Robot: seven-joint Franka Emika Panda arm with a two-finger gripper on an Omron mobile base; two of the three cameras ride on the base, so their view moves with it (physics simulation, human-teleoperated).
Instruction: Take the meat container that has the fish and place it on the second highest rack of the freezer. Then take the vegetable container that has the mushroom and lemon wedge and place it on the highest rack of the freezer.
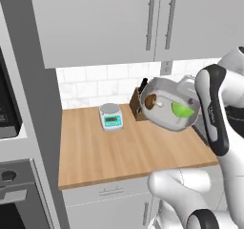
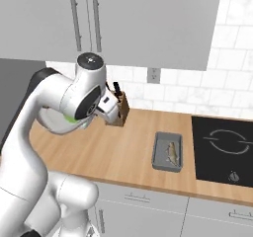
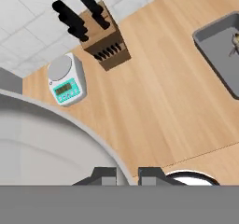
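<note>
Vegetable container (image 3: pixel 51 139) in closed gripper (image 3: pixel 127 175)

— Anything written anywhere here?
— Nothing I can read. The kitchen scale (image 1: pixel 111 117) has a green display, but its marks are too small to make out, and the stove (image 2: pixel 225 150) bears only drawn rings

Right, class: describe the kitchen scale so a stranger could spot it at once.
Start at the wooden counter under the grey wall cabinets. Near the tiled back wall, left of the knife block, sits the scale. It is a small white box with a round grey pan on top and a teal display on its front, unlike the brown block bristling with black handles.
</note>
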